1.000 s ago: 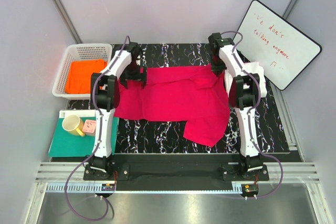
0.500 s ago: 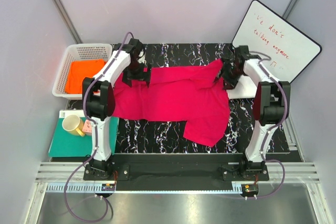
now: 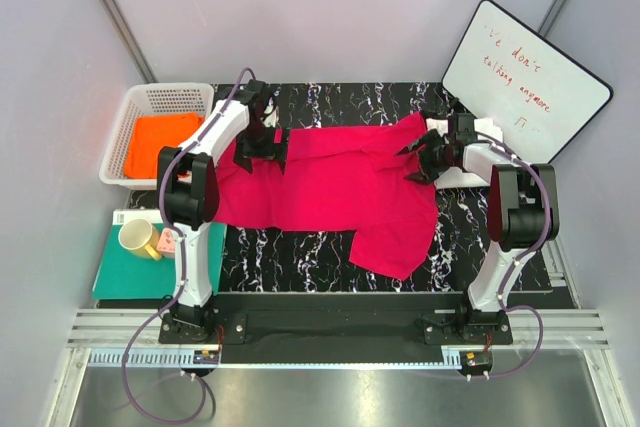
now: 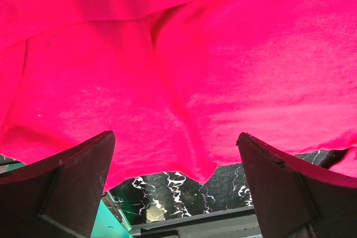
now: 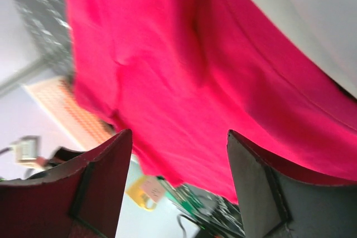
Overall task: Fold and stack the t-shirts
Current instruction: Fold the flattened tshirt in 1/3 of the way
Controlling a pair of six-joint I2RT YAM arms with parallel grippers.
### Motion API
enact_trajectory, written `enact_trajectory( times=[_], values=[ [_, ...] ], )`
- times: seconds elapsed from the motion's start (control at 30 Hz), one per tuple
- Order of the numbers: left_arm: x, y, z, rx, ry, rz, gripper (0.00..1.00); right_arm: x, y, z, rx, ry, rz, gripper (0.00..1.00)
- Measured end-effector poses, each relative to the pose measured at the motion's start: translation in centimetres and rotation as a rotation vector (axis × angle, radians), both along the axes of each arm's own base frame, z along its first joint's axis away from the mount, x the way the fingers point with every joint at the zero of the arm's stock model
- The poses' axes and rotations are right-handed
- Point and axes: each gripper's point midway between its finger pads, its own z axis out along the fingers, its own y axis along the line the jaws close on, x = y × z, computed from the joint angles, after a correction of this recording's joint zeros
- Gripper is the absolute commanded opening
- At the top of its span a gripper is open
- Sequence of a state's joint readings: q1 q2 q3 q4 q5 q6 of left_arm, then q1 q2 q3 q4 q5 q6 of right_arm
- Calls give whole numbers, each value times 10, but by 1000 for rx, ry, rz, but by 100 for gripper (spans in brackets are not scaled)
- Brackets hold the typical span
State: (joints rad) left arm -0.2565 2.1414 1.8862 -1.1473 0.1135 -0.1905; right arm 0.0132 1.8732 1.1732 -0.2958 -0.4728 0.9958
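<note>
Spread left-to-right across the surface (image 3: 300, 257), the crimson-pink t-shirt (image 3: 330, 187) lies under 2 empty, wide-spread tools: the left tool (image 3: 262, 157) at its far-left edge, the right tool (image 3: 412, 163) at its far-right corner.

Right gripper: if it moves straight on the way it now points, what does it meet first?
Most likely the crimson-pink t-shirt: the right gripper points its open jaws leftward at the shirt's edge just beside it. How high it is above the cloth is unclear.
</note>
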Motion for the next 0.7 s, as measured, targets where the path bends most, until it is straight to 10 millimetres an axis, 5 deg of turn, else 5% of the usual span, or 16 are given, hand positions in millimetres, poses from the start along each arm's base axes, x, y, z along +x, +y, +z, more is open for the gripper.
enact_trajectory(
  times=[0.3,0.7],
  values=[
    [1,-2,0,-12,-4,-3,99,29,3,11,83,-82,-102,73],
    [2,-3,0,-12,-8,-6,99,33,3,-5,99,-45,-136,61]
  ],
)
